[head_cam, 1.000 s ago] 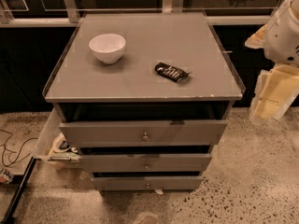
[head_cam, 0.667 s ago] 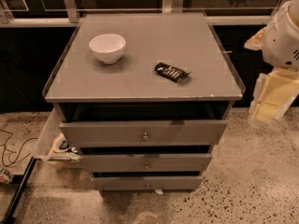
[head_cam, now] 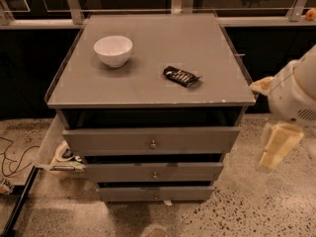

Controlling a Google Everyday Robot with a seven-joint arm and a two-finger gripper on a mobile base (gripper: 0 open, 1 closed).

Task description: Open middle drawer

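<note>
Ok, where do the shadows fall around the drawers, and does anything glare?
Camera view: dark shadow bands lie above the top drawer and the middle drawer; the white bowl casts a soft shadow; no strong glare; the pincer, at the right beside the cabinet, is lit.

Gripper [head_cam: 277, 146] at right, arm [head_cam: 296, 95] edge-cropped

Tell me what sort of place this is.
Likely an office or lab corner: a grey drawer cabinet, speckled hard floor, loose cables at left. The gripper hangs right of the cabinet.
</note>
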